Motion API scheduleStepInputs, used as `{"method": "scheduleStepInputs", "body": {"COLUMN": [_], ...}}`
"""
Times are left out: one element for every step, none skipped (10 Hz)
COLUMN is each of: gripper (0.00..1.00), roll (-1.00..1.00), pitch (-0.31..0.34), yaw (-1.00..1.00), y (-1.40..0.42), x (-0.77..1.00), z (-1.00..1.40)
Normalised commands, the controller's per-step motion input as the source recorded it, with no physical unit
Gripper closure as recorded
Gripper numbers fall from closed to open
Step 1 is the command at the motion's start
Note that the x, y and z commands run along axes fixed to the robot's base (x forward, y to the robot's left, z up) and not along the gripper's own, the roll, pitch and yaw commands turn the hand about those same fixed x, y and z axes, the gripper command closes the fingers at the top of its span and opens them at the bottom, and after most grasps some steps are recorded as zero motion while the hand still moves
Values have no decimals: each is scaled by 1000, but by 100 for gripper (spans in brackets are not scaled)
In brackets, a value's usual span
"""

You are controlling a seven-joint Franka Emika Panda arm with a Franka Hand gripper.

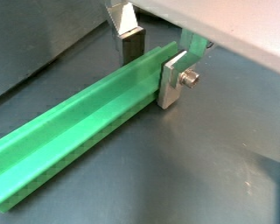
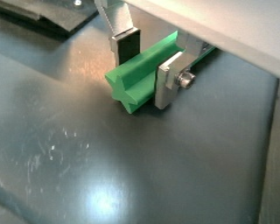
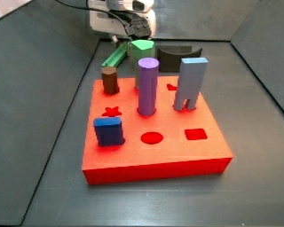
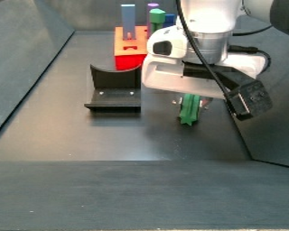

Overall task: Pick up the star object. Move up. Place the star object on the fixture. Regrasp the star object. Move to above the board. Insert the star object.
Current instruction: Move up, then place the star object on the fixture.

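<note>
The long slim green prism with a star-shaped cross-section, the star object (image 1: 84,114), lies flat on the dark counter (image 2: 73,166), and the robot's two-finger gripper (image 2: 146,63) is down over one end of it. In both wrist views the flat silver fingers (image 1: 173,79) sit on either side of the prism, one plate against its flank and the other on the side of the opposite flank; whether both dark pads actually press on it cannot be told. In a side view the white gripper body hides most of the star object (image 4: 190,109), leaving only a short green stub below it. From the far side view the prism (image 3: 114,58) is a small green sliver behind the pegs, with the gripper (image 3: 121,19) cut off by the frame edge.

The dark L-shaped fixture (image 4: 112,87) stands on the floor near the gripper, apart from it. The large thick red board (image 3: 151,133) carries a tall purple peg (image 3: 147,86), a grey-blue block (image 3: 190,84), a brown peg (image 3: 110,82) and a short blue block (image 3: 107,131); these screen much of the view behind them.
</note>
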Motion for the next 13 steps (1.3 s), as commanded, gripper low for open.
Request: {"method": "scheduleStepInputs", "body": {"gripper": [100, 100, 100, 100, 100, 100, 100, 100, 100, 100, 100, 100, 100], "roll": [0, 0, 4, 11, 24, 35, 0, 3, 6, 15, 29, 37, 56], "pitch": [0, 31, 42, 51, 61, 60, 0, -3, 16, 24, 34, 36, 45], "yaw": [0, -10, -18, -22, -25, -27, 0, 3, 2, -2, -10, -14, -17], "y": [0, 31, 23, 16, 15, 13, 0, -2, -1, 2, 4, 5, 9], "x": [0, -60, -60, -41, -24, -22, 0, 1, -9, -13, -19, -21, -28], "z": [833, 786, 687, 559, 365, 212, 1000, 1000, 1000, 1000, 1000, 1000, 1000]}}
